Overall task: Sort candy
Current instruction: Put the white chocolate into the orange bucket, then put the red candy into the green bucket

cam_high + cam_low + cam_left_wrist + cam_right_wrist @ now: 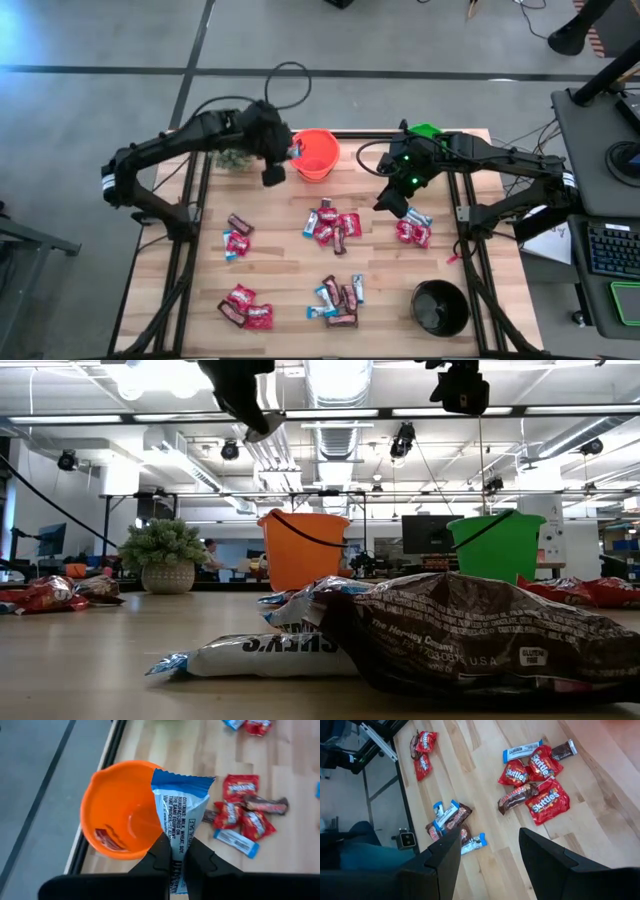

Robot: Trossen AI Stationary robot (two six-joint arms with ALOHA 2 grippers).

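My left gripper [175, 849] is shut on a blue-and-white candy bar [181, 805] over the near rim of the orange bucket [117, 805]. One red packet [109, 839] lies inside that bucket. In the high view, the left gripper [283, 158] sits just left of the orange bucket [317, 153]. My right gripper [490, 862] is open and empty. It hovers above the table near the green bucket [425, 132], between the middle candy pile [333, 225] and the right pile [413, 230]. More red, blue-and-white and brown candy lies flat in other piles [245, 308]. My left gripper pinches the blue-and-white bar between its two fingers at one end [175, 836]. The bar's other, crimped end [182, 779] sticks out past the fingertips. The bar is lifted clear, above the orange bucket's rim and the table beside it.
A black bucket [440, 307] stands at the table's near right. A small green potted plant [235, 158] stands left of the orange bucket. In the low view, brown and blue-and-white wrappers [440, 630] fill the foreground, with the orange bucket [305, 550] and the green bucket [497, 545] behind.
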